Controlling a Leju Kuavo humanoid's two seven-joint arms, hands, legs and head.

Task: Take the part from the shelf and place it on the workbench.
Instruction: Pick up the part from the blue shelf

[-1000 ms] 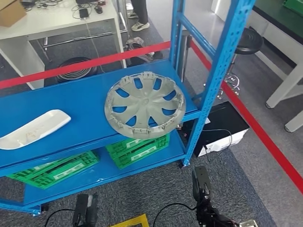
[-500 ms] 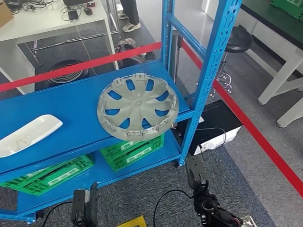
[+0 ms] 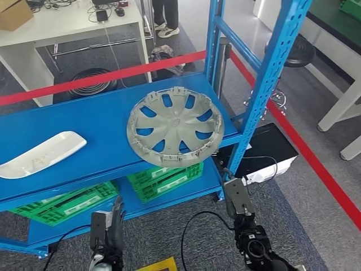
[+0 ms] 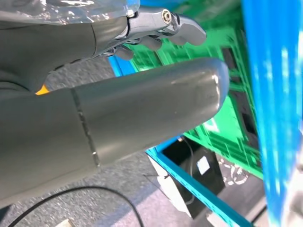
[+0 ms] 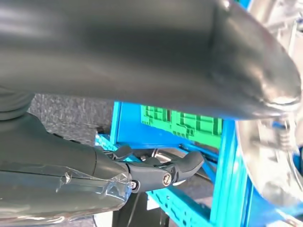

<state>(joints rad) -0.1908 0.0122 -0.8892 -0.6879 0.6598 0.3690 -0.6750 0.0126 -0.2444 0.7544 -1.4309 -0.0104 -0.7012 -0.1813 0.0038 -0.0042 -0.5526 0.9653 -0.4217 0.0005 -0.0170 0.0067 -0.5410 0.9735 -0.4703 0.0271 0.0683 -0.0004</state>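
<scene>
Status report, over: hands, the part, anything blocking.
Left hand and right hand open, below shelf. Hubcap untouched, overhanging edge. Nothing in the way.

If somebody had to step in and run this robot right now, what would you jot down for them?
Left hand: low in front of the shelf, holding nothing, fingers apart.
Right hand: low by the shelf's blue corner post, also holding nothing, fingers apart.
The part, a grey wheel cover, lies on the blue shelf, overhanging its front edge. A white part lies further along the same shelf; green crates sit on the level below.
Done: nothing gripped yet.
Left: reach up, grip the wheel cover, lift it off, carry it to the workbench.
</scene>
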